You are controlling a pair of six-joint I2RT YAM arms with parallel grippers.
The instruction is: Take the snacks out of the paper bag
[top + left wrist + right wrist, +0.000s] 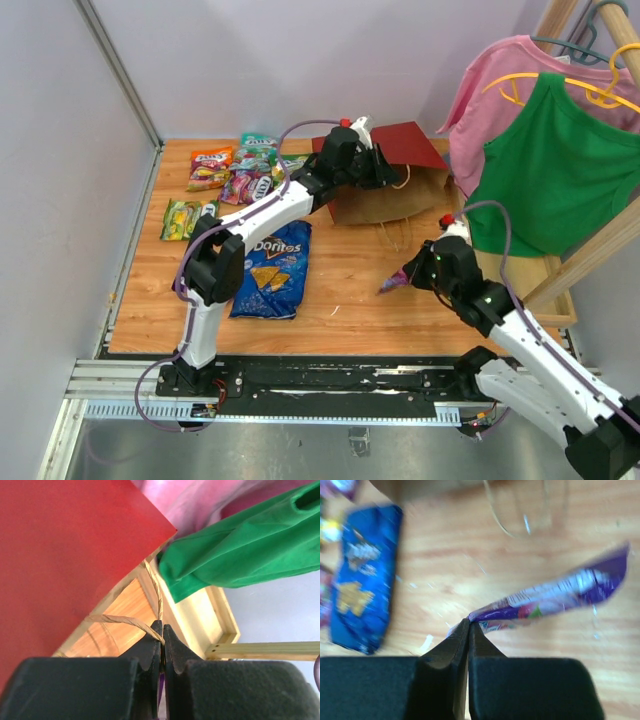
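Currently the left gripper (162,630) pinches the twisted paper handle (125,621) of the dark red paper bag (65,555), the right gripper (468,625) a glossy purple candy packet (560,592).

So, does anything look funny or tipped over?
Yes. The paper bag lies tipped over at the back of the table, its handle pinched in the left fingers. A purple packet dangles crooked from the right fingers.

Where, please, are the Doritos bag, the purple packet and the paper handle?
Doritos bag (270,268): top external view, printed front.
purple packet (555,597): right wrist view, its middle.
paper handle (122,620): left wrist view, twisted strand.
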